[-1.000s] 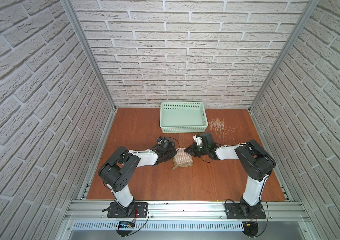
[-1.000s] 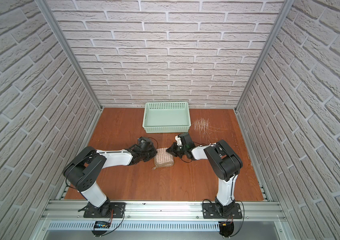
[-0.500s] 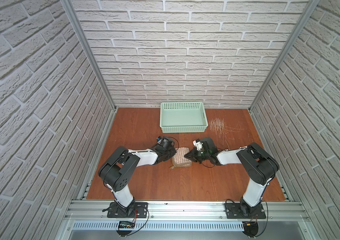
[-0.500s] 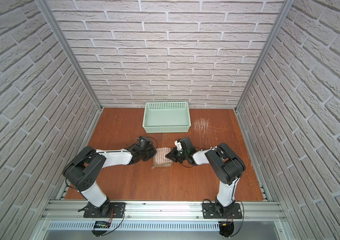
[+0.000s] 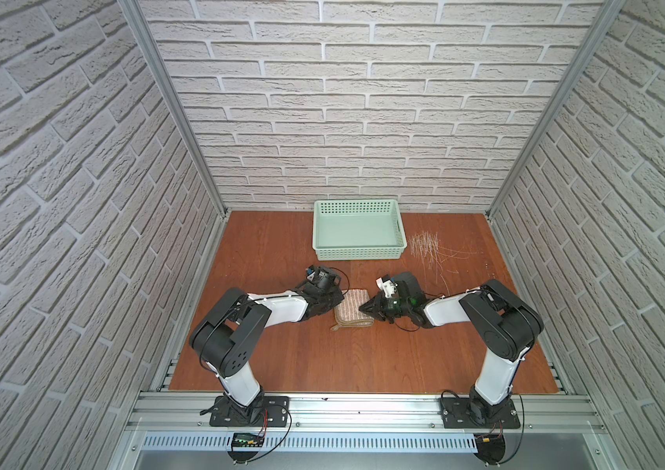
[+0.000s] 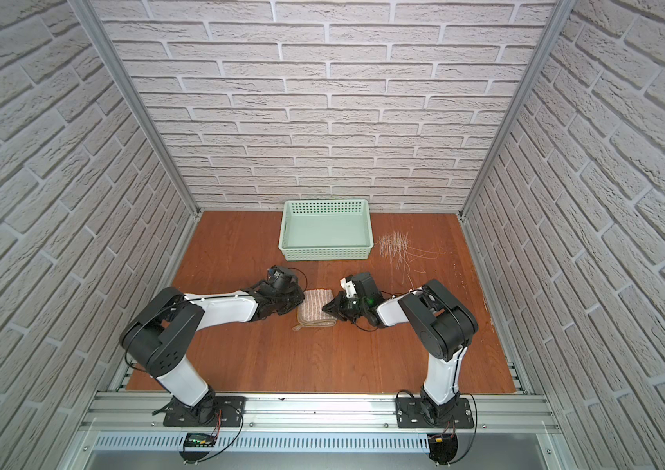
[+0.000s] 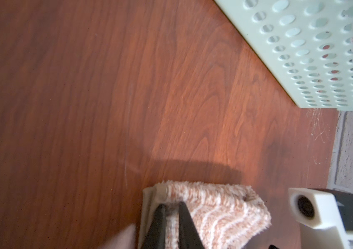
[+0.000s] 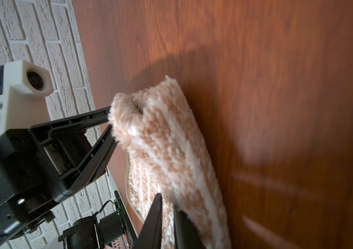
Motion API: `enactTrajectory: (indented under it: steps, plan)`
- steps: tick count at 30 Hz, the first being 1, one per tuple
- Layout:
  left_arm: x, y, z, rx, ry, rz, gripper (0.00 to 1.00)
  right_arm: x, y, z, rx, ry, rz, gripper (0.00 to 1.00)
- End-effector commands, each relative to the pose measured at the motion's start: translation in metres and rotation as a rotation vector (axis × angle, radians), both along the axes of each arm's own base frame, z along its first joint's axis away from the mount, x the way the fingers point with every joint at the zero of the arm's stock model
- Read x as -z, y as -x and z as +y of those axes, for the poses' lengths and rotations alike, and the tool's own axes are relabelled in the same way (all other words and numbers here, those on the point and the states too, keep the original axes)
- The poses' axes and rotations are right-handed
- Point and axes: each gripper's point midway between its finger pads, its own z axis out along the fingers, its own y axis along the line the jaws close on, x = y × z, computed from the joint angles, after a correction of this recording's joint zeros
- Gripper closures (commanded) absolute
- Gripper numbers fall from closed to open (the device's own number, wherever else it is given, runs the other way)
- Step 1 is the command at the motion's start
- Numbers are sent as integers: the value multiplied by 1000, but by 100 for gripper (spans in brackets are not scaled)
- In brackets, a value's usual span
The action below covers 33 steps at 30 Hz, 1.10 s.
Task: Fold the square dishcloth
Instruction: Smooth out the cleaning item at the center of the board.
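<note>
The square dishcloth (image 5: 353, 311) (image 6: 316, 312), tan with pale stripes, lies folded into a thick pad on the wooden table between both arms. My left gripper (image 5: 339, 303) (image 6: 301, 305) is at its left edge. In the left wrist view the left gripper (image 7: 172, 208) is shut on a fluffy fold of the dishcloth (image 7: 225, 211). My right gripper (image 5: 362, 308) (image 6: 324, 308) is at the right edge. In the right wrist view the right gripper (image 8: 168, 200) pinches the dishcloth (image 8: 167, 138), and the left gripper (image 8: 111, 122) bites the opposite end.
A mint-green perforated basket (image 5: 359, 254) (image 6: 324, 254) (image 7: 300, 54) stands behind the cloth near the back wall. Pale scratch marks (image 5: 428, 248) are on the table to its right. Brick walls close in three sides.
My right gripper has moved toward the front and slightly left, coming down onto the cloth's right edge. The left gripper and the cloth have hardly moved.
</note>
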Motion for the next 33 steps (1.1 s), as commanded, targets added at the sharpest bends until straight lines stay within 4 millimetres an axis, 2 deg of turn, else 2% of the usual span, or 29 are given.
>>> enactTrajectory:
  steps: [1, 5, 9, 14, 22, 27, 30, 33]
  plan:
    - [-18, -3, 7, 8, -59, -42, 84, -31, 6, 6, -41, 5, -68, 85]
    - [-19, -3, 7, 6, -61, -45, 84, -45, 15, 7, -51, 27, -96, 85]
    - [-18, -3, 6, 5, -52, -42, 84, -43, 22, 6, -50, 39, -89, 84]
    - [-20, 1, 2, 16, -40, -40, 84, -25, 27, 6, -44, 47, -52, 85]
    - [-19, 16, -3, 30, -23, -22, 84, 17, 32, 4, -36, 75, 20, 87]
    - [-18, 16, -3, 31, -25, -18, 84, 33, 33, 5, -31, 71, 52, 88]
    - [-19, 15, -2, 29, -30, -21, 84, 27, 31, 8, -38, 56, 39, 88]
    - [-26, 10, 0, 30, -33, -32, 84, 8, 27, 9, -56, 69, -12, 88]
